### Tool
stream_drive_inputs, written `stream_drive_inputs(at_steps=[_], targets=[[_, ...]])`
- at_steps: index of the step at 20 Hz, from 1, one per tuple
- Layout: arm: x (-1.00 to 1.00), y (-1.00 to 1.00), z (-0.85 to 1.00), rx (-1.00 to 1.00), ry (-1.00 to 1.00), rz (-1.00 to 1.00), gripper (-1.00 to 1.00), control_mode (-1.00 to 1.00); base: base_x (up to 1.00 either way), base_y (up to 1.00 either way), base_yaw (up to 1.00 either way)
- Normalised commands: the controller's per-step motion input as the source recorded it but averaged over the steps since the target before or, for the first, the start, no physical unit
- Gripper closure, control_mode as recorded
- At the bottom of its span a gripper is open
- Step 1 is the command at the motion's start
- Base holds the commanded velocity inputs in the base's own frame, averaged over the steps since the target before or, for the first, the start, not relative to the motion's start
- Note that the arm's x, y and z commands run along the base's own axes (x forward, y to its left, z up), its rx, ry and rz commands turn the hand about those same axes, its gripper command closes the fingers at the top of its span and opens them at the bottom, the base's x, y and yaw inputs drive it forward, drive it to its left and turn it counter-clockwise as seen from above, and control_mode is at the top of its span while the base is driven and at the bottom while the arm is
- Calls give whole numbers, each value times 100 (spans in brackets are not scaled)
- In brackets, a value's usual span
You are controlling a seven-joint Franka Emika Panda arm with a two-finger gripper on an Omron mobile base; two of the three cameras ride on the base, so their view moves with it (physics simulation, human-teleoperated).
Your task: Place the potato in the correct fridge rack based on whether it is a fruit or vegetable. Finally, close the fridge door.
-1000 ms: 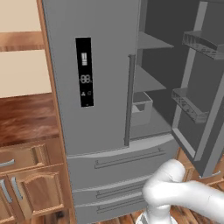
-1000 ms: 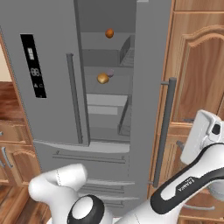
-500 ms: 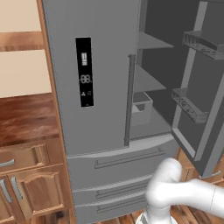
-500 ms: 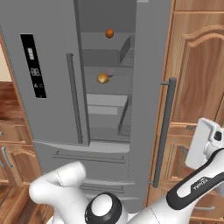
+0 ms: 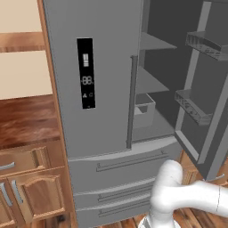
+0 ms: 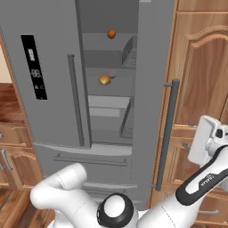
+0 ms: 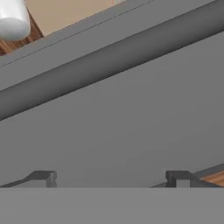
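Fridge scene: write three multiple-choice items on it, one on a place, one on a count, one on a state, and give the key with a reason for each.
1. Where is the potato?
A. on the floor
B. on the fridge rack, second shelf from the top
C. in the pincer

2. How many round food items show inside the fridge?
A. one
B. three
C. four

3. How does the right fridge door stand?
A. open
B. fully shut
C. taken off

Key: 1 B, the right base view shows the tan lump resting on the second shelf. 2 B, the potato, a small purple item just behind it and a darker orange-brown item on the shelf above. 3 A, the door is swung out and the shelves show; in the hand view the pincer faces the door's bar handle, its jaws open and empty.
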Motion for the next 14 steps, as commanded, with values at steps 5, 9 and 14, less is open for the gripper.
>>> stream_drive_inputs(at_steps=[5,9,14], targets=[[33,30,0,0,-2,13,-100,-100,0,0,0],[14,72,0,-3,-5,17,-100,-100,0,0,0],[-5,100,-1,-14,-16,25,-100,-100,0,0,0]])
